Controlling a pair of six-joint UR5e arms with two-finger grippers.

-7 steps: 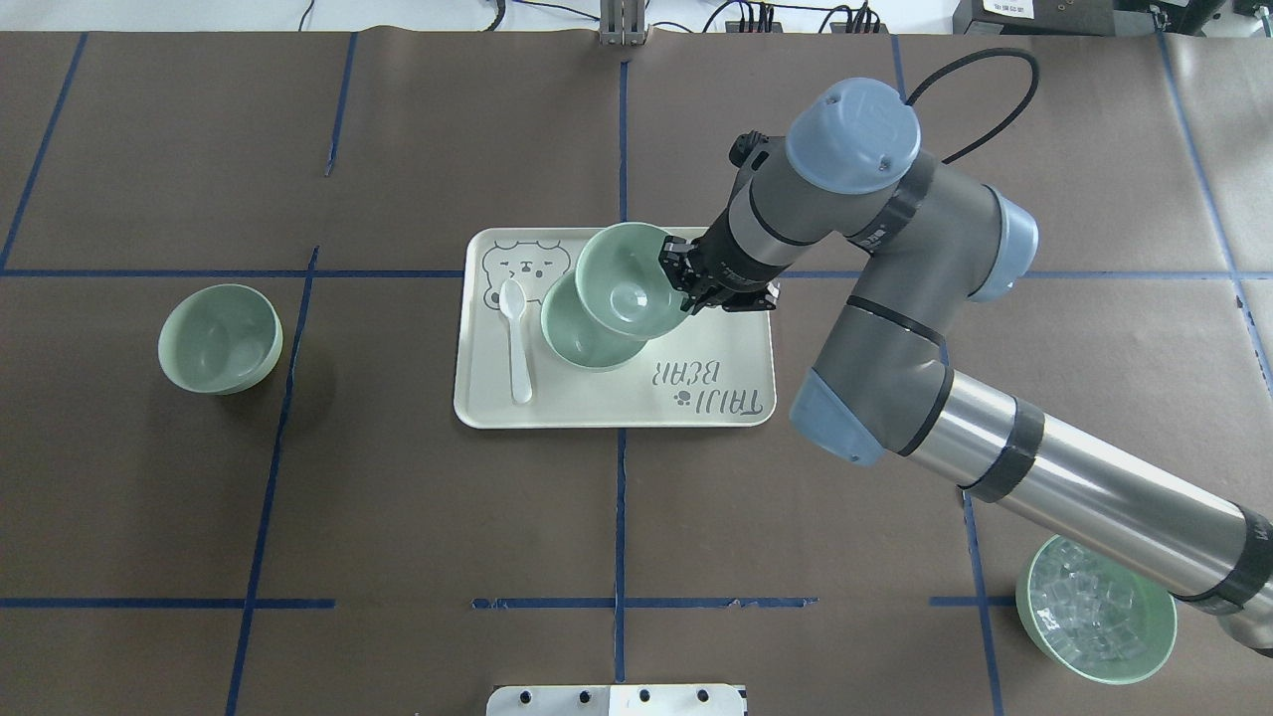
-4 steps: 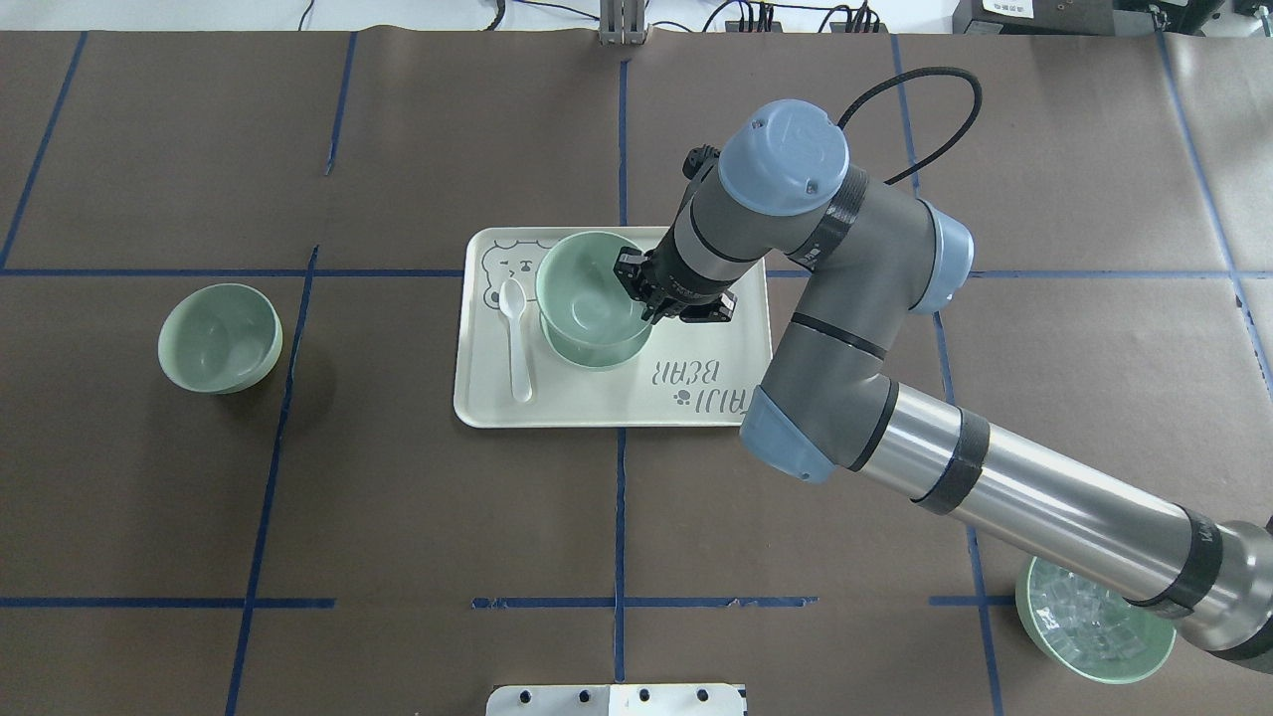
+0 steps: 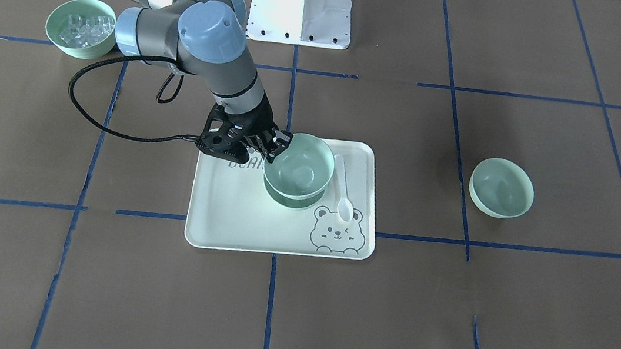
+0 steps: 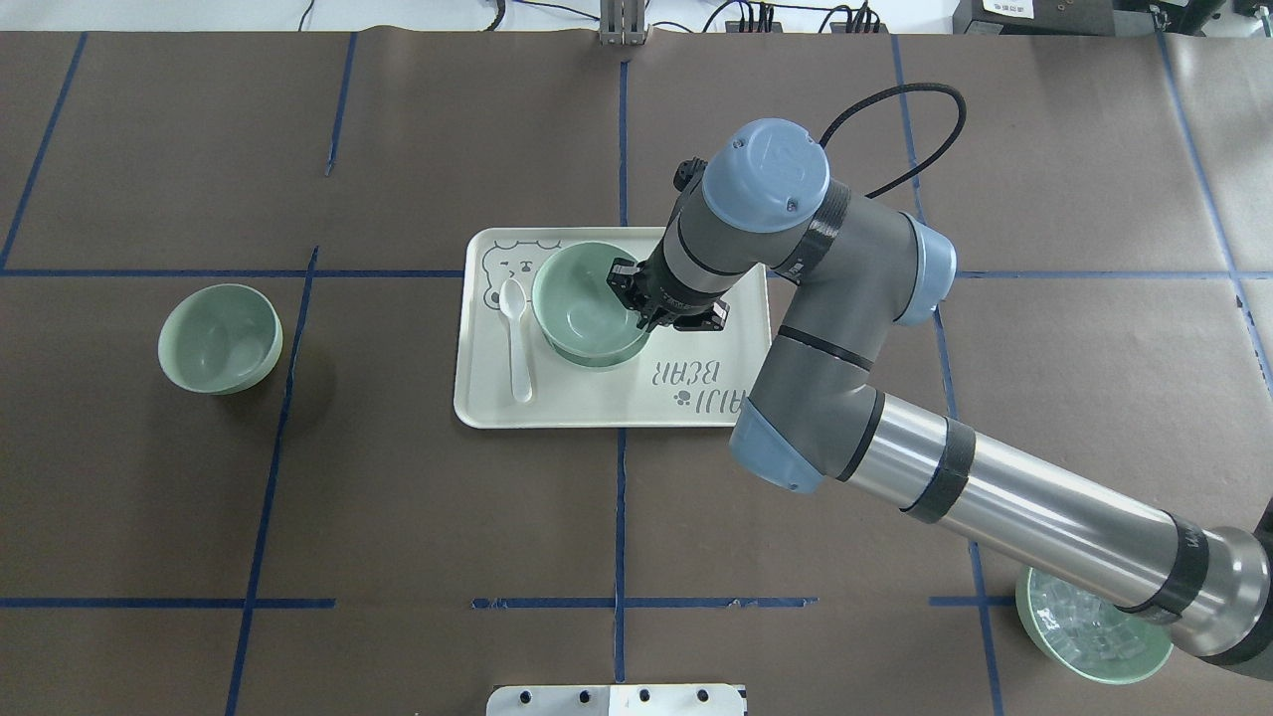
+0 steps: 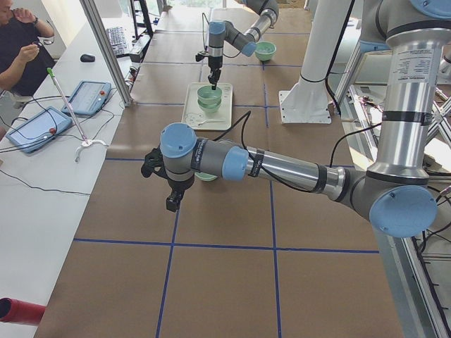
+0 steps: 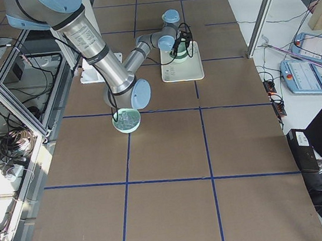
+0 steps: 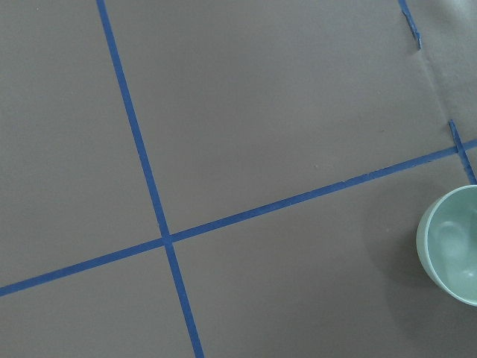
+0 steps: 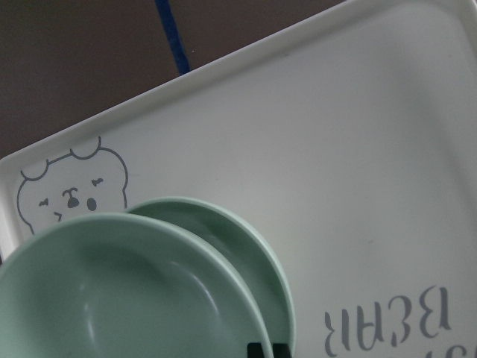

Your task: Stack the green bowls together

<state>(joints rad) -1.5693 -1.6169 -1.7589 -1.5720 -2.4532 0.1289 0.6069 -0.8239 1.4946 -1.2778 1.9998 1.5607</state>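
Green bowls stand in three places. The right end effector (image 4: 631,298) is closed on the rim of the upper green bowl (image 4: 579,298), on the arm's side, with one finger inside and one outside. That bowl sits in the lower green bowl (image 3: 290,198), slightly off centre; both are empty. The pair rests on the bear-print tray (image 4: 597,403), with a white spoon (image 4: 515,338) lying just beside it.

The third green bowl (image 4: 219,338) stands upright and empty, well apart from the tray on the robot's left. The left end effector (image 5: 171,203) hangs near it; its opening cannot be told.

A like bowl of clear cubes (image 4: 1094,641) sits partly under the right arm. The surface (image 4: 398,517) is brown sheeting gridded with blue tape. An operator (image 5: 21,42) sits at a white side bench.
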